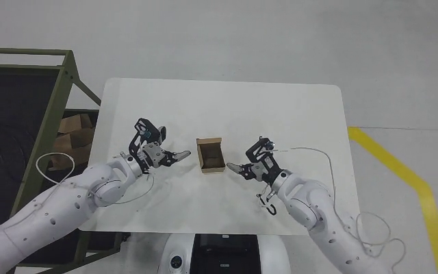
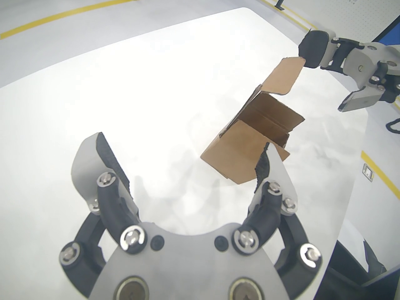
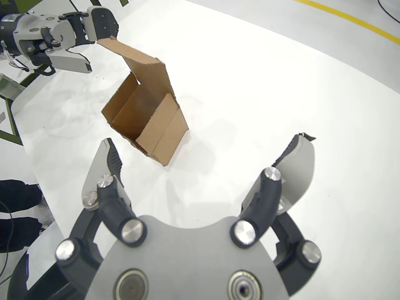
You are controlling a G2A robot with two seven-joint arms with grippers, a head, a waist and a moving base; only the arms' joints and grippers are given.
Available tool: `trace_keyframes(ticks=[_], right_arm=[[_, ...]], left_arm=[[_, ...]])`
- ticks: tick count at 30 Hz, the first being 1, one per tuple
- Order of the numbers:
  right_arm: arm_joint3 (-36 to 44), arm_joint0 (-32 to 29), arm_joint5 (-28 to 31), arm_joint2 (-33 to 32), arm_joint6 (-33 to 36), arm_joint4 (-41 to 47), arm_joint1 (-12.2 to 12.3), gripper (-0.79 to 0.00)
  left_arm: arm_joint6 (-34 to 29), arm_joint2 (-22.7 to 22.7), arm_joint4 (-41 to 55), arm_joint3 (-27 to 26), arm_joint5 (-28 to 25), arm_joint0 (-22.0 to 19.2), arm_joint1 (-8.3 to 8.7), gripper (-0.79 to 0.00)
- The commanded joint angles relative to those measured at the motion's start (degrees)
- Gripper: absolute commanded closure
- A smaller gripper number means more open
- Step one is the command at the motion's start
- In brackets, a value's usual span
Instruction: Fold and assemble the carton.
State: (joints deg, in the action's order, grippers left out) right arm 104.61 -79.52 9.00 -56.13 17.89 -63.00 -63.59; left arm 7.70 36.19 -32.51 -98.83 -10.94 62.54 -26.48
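Note:
A small brown carton point(image 1: 210, 156) stands open-topped in the middle of the white table point(image 1: 274, 109), one lid flap raised. My left gripper point(image 1: 172, 142) hovers just to its left, open and holding nothing. My right gripper point(image 1: 246, 155) hovers just to its right, also open and holding nothing. In the left wrist view the carton point(image 2: 250, 145) lies beyond my own spread fingers point(image 2: 106, 154), with the right gripper point(image 2: 331, 76) behind the flap. In the right wrist view the carton point(image 3: 147, 117) shows its hollow inside, and the left gripper point(image 3: 93, 46) is near the flap's tip.
A green metal rack point(image 1: 41, 75) with stacked cardboard point(image 1: 72, 133) stands off the table's left edge. A thin white cable point(image 1: 308, 149) trails over the table from the right arm. A yellow floor line point(image 1: 393, 161) runs at the right.

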Motion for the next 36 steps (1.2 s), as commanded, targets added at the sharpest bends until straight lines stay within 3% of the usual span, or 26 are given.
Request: trace_keyframes(ticks=[1, 17, 26, 36], right_arm=[[-1.33, 0.27, -1.34, 1.22, -0.15, -0.93, -0.36, -0.785], [-7.91, 2.88, -5.73, 9.69, -4.11, -4.02, -3.52, -0.785], [-9.41, 3.75, -6.77, 10.79, -5.20, -3.83, -4.69, -0.785], [-10.61, 4.31, -6.74, 11.13, -5.91, -3.48, -5.65, -0.785]], left_arm=[[-0.48, -0.16, -0.58, 0.91, -0.83, -0.29, -0.81, -0.785], [-1.42, 1.78, -0.23, 6.90, -3.43, -0.76, -5.05, -0.785], [-3.35, 2.79, -2.32, 7.82, -6.55, -2.10, -7.21, -0.785], [-6.70, 3.33, -4.04, 7.78, -4.48, -3.18, -9.76, -0.785]])
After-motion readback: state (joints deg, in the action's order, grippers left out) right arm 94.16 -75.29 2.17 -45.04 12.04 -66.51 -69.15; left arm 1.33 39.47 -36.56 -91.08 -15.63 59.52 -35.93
